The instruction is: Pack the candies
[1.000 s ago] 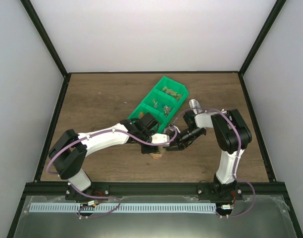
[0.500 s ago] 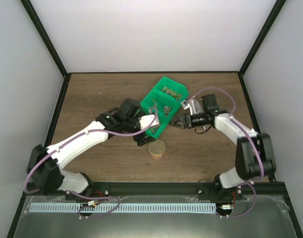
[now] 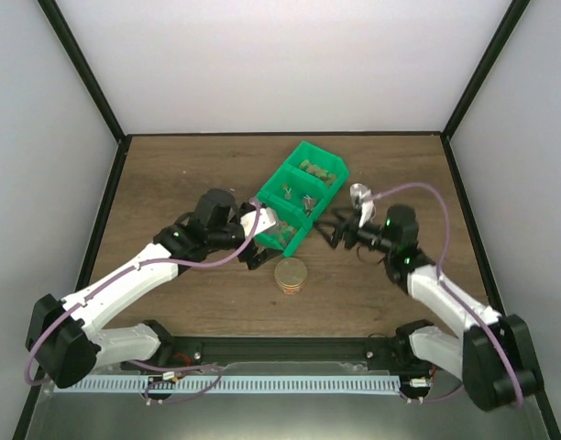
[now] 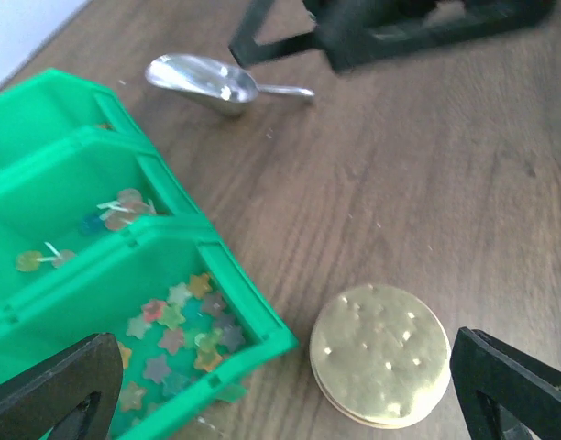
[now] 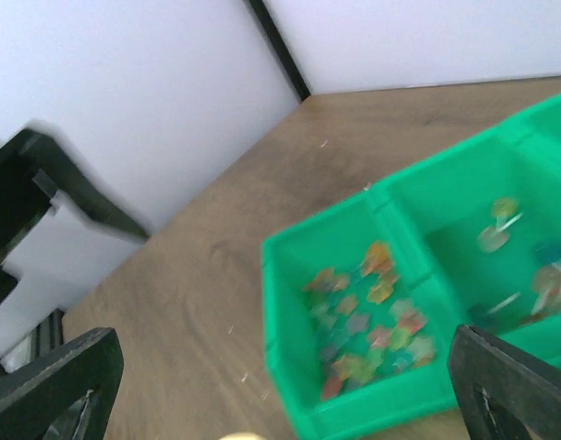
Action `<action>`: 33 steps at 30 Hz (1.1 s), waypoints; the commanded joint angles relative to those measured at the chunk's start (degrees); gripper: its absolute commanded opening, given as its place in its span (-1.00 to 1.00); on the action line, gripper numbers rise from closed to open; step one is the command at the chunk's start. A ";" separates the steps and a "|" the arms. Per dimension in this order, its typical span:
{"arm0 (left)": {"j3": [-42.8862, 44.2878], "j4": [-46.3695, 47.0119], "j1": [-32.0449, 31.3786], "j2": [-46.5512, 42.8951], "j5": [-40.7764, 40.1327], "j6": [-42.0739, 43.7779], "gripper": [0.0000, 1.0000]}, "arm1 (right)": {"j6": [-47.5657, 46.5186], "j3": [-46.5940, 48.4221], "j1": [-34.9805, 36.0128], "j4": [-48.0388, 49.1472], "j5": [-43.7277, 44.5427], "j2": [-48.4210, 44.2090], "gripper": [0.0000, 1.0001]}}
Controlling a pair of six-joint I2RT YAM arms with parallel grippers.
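The candies (image 4: 175, 332) are small star-shaped pieces in mixed colours, lying in the end compartment of a green bin (image 3: 279, 240); they also show in the right wrist view as blurred candies (image 5: 372, 321). A round jar with its tan lid (image 3: 291, 273) on stands just in front of that bin; the lid (image 4: 381, 353) lies low and right in the left wrist view. My left gripper (image 3: 267, 246) hangs open left of the jar, nothing between its jaws (image 4: 280, 403). My right gripper (image 3: 336, 235) is open too and empty (image 5: 280, 403), to the right of the bin.
A metal scoop (image 3: 358, 194) lies on the wooden table right of the bin, also seen as the scoop (image 4: 203, 82). The bin's middle compartment holds a few stick sweets. Black frame posts and white walls enclose the table.
Both grippers were together at the jar a second ago. They have opened and drawn back, left arm to the left and right arm to the right. The lidded jar stands free.
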 commanded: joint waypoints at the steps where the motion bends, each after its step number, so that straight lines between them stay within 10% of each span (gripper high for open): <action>1: -2.13 -3.62 0.13 -0.98 4.06 3.68 1.00 | -2.60 -15.59 12.49 19.17 16.97 -10.20 1.00; 8: -0.81 -6.25 0.39 0.43 2.15 5.18 1.00 | -10.08 -27.75 26.15 21.69 28.99 -10.23 1.00; 33: 3.50 -5.11 5.32 6.57 8.65 4.84 1.00 | -17.72 -23.32 37.58 24.19 35.18 9.42 1.00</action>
